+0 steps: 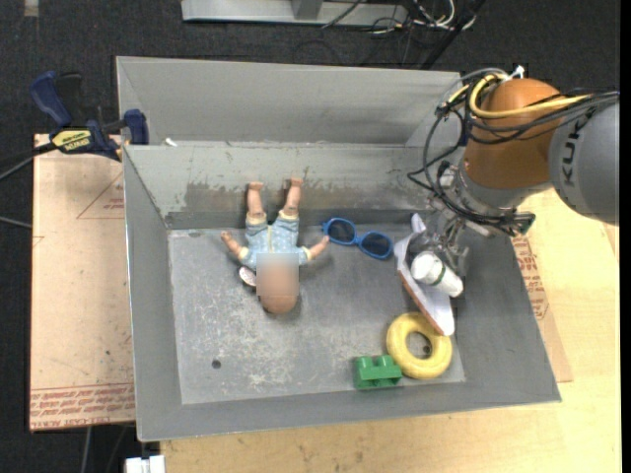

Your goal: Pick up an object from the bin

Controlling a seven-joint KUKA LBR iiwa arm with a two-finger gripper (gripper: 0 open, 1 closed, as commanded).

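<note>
My gripper (pixel 450 238) hangs below the orange wrist cover at the right side of the bin. It is just above a white flat thing with a red edge (pixel 422 298) that leans along the right wall. A small white cylinder (pixel 437 274) lies on top of that flat thing, right under the gripper. Blue sunglasses (pixel 359 237) lie to the gripper's left near the back wall. Nothing can be seen held.
A baby doll in a light blue outfit (pixel 274 254) lies on its back in the middle left, feet toward the back wall. A yellow ring (pixel 419 346) and a green block (pixel 377 371) sit at the front right corner.
</note>
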